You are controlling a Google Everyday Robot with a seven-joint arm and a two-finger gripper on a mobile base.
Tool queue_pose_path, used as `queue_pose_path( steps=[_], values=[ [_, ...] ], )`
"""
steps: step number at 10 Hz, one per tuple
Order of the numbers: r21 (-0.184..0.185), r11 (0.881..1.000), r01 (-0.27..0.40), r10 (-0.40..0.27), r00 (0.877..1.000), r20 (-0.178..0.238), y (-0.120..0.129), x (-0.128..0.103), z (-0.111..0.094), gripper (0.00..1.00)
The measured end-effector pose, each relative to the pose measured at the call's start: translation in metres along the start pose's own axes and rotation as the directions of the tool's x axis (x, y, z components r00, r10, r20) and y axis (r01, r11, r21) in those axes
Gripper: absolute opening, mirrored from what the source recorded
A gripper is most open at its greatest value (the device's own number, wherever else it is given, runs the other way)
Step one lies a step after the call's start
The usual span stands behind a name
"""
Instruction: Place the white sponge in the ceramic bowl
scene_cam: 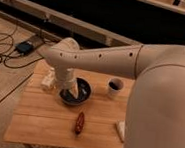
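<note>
End effector [71, 92] above the ceramic bowl [87, 90], I cannot tell whether it is clamped on or free of the white sponge [77, 91] apparently at its tip, light, soft, best pinched across its width.

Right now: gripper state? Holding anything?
Gripper: above the ceramic bowl; part open; whether it is holding something cannot be told.
</note>
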Motion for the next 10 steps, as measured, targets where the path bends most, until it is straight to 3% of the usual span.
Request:
queue_pose_path(
  steps=[10],
  values=[
    [-0.002, 1.0, 0.006, -0.006, 1.0, -0.001, -0.0033, -0.0002, -0.0003, 0.65]
  ],
)
